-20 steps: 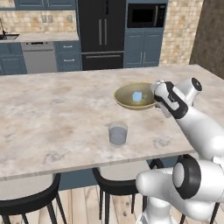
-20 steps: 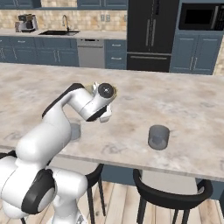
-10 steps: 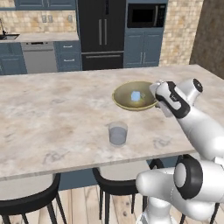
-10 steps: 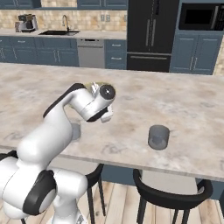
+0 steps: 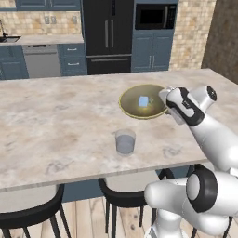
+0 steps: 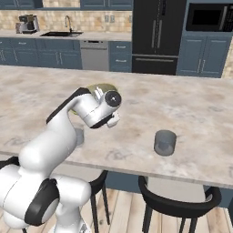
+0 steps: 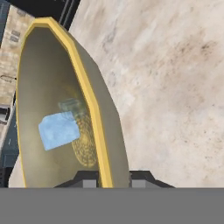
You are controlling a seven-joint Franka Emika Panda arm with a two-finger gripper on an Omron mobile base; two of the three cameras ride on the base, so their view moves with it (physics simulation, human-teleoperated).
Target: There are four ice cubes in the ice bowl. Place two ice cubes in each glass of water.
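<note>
The olive-gold ice bowl (image 5: 131,108) is held tilted above the island counter, and its yellow rim (image 7: 94,109) runs up the middle of the hand view. One pale blue ice cube (image 5: 144,101) (image 7: 59,129) lies inside it, with a fainter greenish block (image 7: 70,105) beside it. My gripper (image 5: 163,94) (image 7: 113,181) hangs at the bowl's right rim, tips close together and shut on it. One glass of water (image 5: 125,142) stands in front of the bowl. In the right base view it (image 6: 80,136) peeks out beside my arm, and the other glass (image 6: 164,142) stands to the right.
Black bar stools (image 5: 125,197) (image 6: 175,205) are tucked under the counter's near edge. Dark cabinets, a fridge (image 5: 108,35) and a sink counter (image 6: 54,34) line the far wall. The marble top (image 5: 51,121) stretches left of the bowl.
</note>
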